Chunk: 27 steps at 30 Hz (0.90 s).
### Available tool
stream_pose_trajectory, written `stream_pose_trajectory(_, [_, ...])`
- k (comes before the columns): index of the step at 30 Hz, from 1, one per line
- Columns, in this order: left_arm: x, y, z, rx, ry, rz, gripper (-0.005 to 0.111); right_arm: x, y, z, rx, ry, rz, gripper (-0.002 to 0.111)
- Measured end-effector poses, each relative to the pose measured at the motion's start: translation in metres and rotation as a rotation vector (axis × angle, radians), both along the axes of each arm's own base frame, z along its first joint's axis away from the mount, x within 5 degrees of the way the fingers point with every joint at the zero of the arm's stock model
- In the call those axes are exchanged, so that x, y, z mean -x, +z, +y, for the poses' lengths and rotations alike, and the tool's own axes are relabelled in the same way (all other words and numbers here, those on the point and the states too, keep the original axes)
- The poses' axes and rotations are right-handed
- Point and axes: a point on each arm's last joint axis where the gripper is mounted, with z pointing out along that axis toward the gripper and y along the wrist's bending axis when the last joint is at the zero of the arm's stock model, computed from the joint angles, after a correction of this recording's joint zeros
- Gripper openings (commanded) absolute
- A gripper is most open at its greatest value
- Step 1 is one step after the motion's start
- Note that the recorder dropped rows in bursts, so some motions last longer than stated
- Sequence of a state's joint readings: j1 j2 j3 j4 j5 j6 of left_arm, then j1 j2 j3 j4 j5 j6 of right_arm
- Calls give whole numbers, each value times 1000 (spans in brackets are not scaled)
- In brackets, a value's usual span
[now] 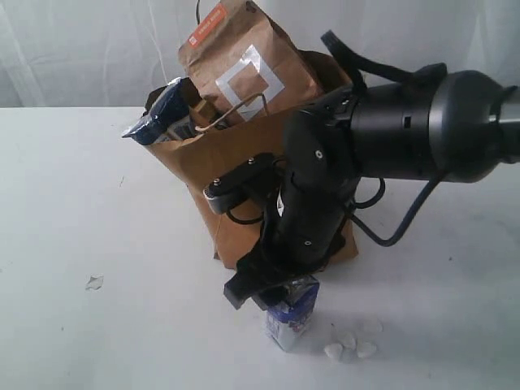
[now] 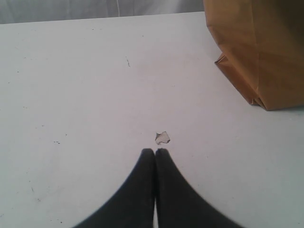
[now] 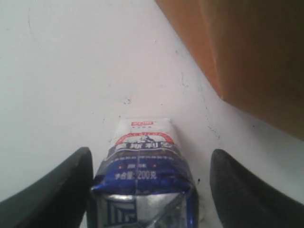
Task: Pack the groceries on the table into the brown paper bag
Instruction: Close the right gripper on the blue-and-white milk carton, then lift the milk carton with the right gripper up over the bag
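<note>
Beside the brown paper bag (image 1: 236, 162) stands the small blue-white carton (image 3: 142, 175), inside my wide-apart right gripper (image 3: 149, 159). It sits roughly centred, so the fingers can close on it squarely. My left gripper (image 2: 155, 154) is pinched shut, empty.

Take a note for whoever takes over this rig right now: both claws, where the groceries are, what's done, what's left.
Left claw: shut, empty, over the table.
Right claw: open, astride the small blue-white carton, which stands on the table in front of the brown paper bag; not clamped yet.
Done: kraft pouch and long printed packet stick out of the bag's top.
Left: close on the carton and lift it into the bag. Jars and yellow bottle are not in view; check inside the bag.
</note>
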State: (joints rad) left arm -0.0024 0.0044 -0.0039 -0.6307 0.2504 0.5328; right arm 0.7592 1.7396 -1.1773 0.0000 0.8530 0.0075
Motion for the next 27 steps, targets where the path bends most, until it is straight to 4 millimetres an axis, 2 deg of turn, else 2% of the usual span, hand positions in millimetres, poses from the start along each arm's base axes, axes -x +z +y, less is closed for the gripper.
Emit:
stream_pose_trajectory(8, [0, 0, 0, 0, 0, 0, 0, 1, 0, -1, 12, 0, 12, 62])
stream_pose_trajectory(14, [0, 0, 0, 0, 0, 0, 0, 5, -1, -5, 52, 0, 55, 37])
stream_pose_trajectory(17, [0, 0, 0, 0, 0, 0, 0, 6, -2, -6, 69, 0, 72, 30])
stream_pose_trajectory(23, [0, 0, 0, 0, 0, 0, 0, 8, -1, -6, 66, -5, 88, 28])
stream_pose_trajectory(27, [0, 0, 0, 0, 0, 0, 0, 10, 7, 1, 21, -36, 156, 28])
